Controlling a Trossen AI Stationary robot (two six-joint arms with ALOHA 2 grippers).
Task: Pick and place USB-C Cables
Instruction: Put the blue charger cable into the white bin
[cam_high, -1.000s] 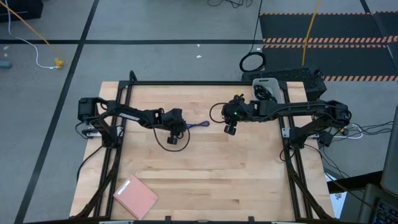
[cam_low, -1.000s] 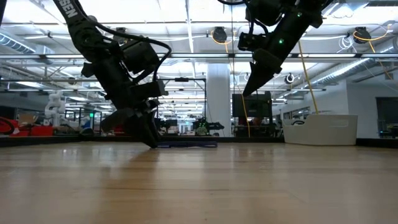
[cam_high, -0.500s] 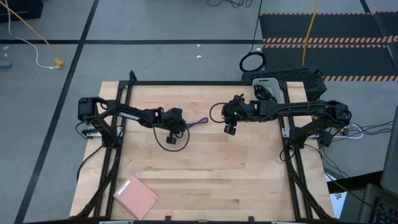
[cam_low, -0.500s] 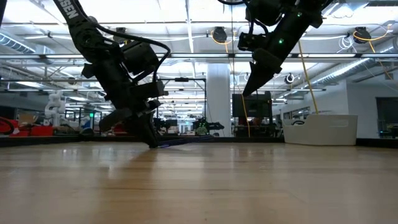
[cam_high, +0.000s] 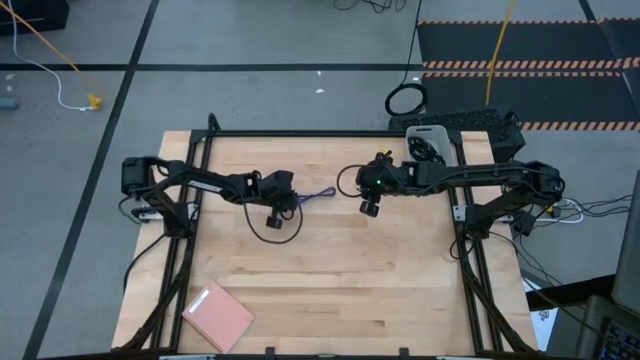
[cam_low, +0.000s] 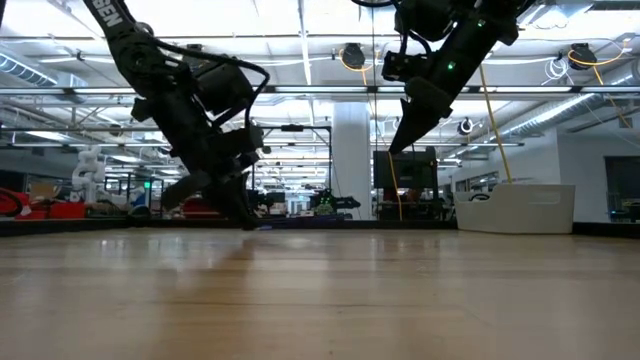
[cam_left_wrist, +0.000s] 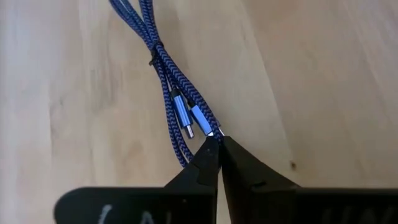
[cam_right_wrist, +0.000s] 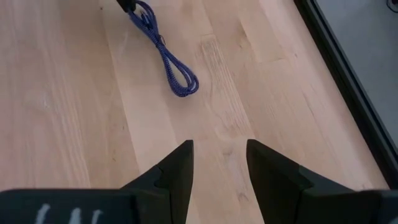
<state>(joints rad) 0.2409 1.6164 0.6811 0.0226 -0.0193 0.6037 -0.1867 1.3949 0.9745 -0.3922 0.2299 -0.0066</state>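
Note:
The blue-purple cable (cam_left_wrist: 163, 68) lies on the wooden table (cam_high: 350, 270), doubled over, with its two plugs (cam_left_wrist: 191, 119) by my left gripper (cam_left_wrist: 216, 142), which is shut on it. In the high view the cable (cam_high: 320, 196) lies right of my left gripper (cam_high: 292, 204). A black loop of the arm's own cable hangs at the left wrist. My right gripper (cam_high: 370, 208) hangs open and empty above the table; its wrist view shows its fingers (cam_right_wrist: 217, 163) over bare wood near the cable's looped end (cam_right_wrist: 184, 86). My left gripper pinches the blue-purple cable at its plug end (cam_left_wrist: 210, 130) between its two fingertips. The fingers slant down from the table's left and lie roughly along the cable. The rest of the cable trails away toward the table's right, its looped end on the table.
A white bin (cam_high: 432, 140) with a black cord in it stands at the far right edge; it also shows in the low view (cam_low: 515, 208). A pink flat pad (cam_high: 218, 315) lies near the front left. A large black cable ring (cam_high: 405, 100) lies on the floor beyond the table.
My left gripper, shut on the blue-purple cable, has risen a little and drawn slightly toward the table's left. The cable's held end has come up off the wood, and its looped end has swung a little toward the far edge.

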